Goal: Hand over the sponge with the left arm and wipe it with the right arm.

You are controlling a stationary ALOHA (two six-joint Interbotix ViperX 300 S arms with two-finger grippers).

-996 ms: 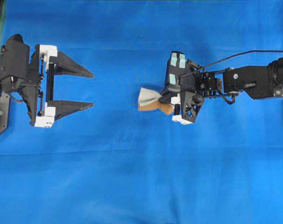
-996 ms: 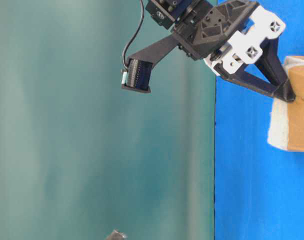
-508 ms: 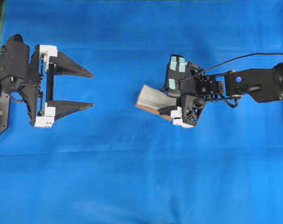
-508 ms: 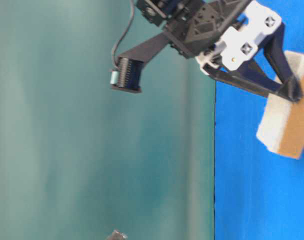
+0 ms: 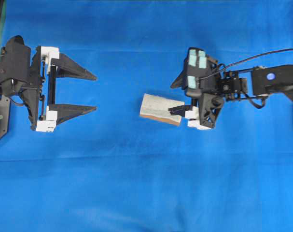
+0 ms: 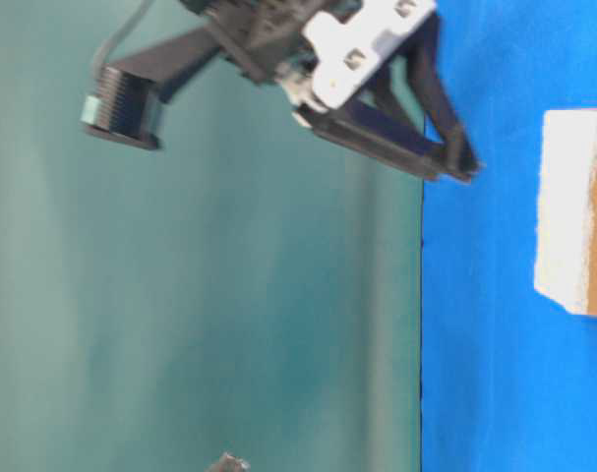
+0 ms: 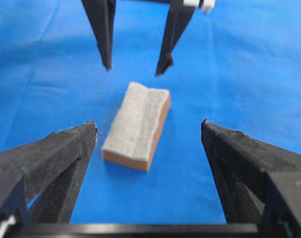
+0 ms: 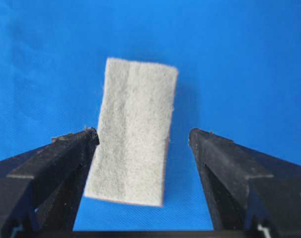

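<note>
A robot lab: blue cloth-covered table (image 5: 136, 193), teal backdrop (image 6: 200, 275).

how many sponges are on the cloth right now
1. The sponge lies flat on the blue cloth near the middle, grey side up, just off the right gripper, whose jaws are open. The left gripper sits open, far off. None other shows.

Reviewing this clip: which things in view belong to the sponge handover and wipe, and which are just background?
Part of the job:
sponge, lying flat, grey side up
left gripper, open, empty
right gripper, open, teal-taped, above the sponge's end

Just there:
blue cloth
teal backdrop
</note>
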